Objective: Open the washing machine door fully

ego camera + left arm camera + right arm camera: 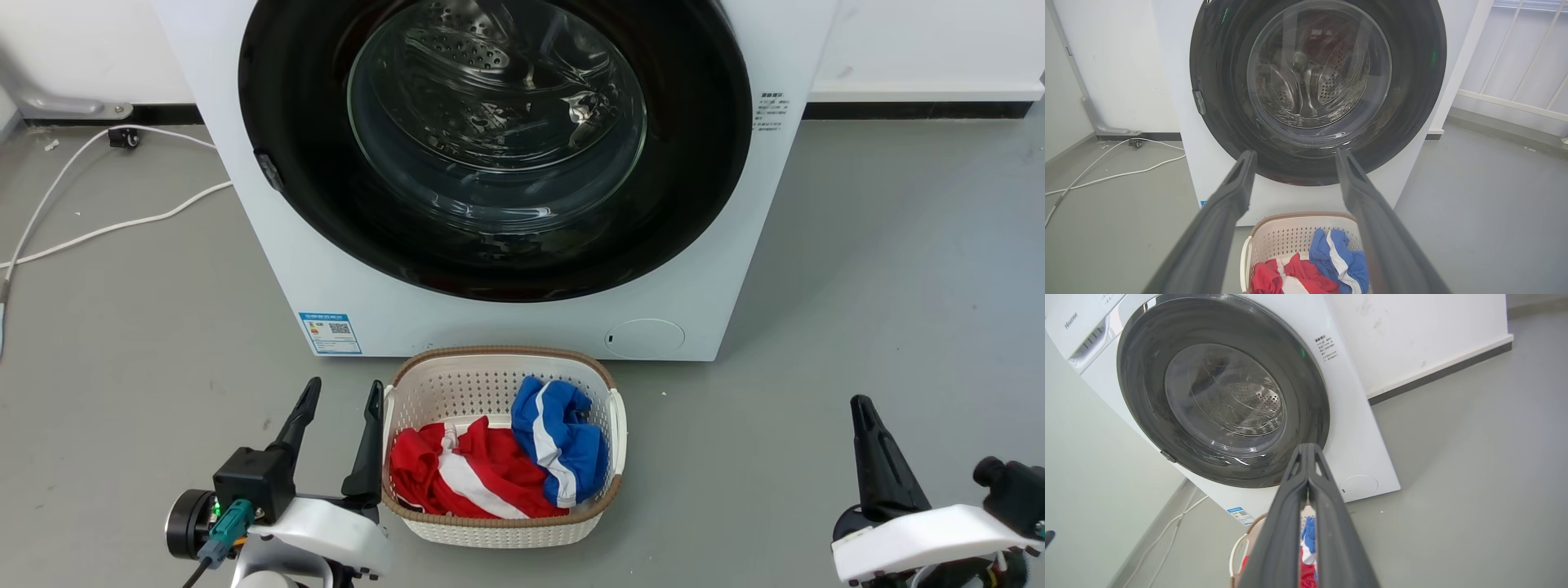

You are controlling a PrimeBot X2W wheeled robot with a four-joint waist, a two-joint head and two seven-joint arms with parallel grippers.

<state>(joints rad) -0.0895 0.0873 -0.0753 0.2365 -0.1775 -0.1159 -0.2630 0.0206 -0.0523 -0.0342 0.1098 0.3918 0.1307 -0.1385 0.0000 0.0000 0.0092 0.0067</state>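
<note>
Since our left gripper (344, 384) sits low at the left with its 2 long dark fingers spread apart and nothing between them, we judge it the arm ready to take hold. Our right gripper (857, 402) sits low at the right, its 2 fingers pressed together on nothing.

Just to the right of the left gripper stands a white perforated plastic laundry basket with a brown rim (498, 353), holding a red and white garment (457, 478) and a blue and white garment (563, 441). Beyond the basket, ahead of both grippers, is the big white front-loading washing machine (490, 322).

Its large round glossy black door with the bulging clear glass window (496, 122) lies flush against the front, so nothing of the task is done yet. A small grey tab (268, 170) shows on the door's left edge, ahead of and above the left gripper and well apart from it. We take it for the pull point, which would put the hinge on the right. If so, the left arm is nearer, and must rise past the basket's left side to reach that edge, then draw it back and around to the right.
</note>
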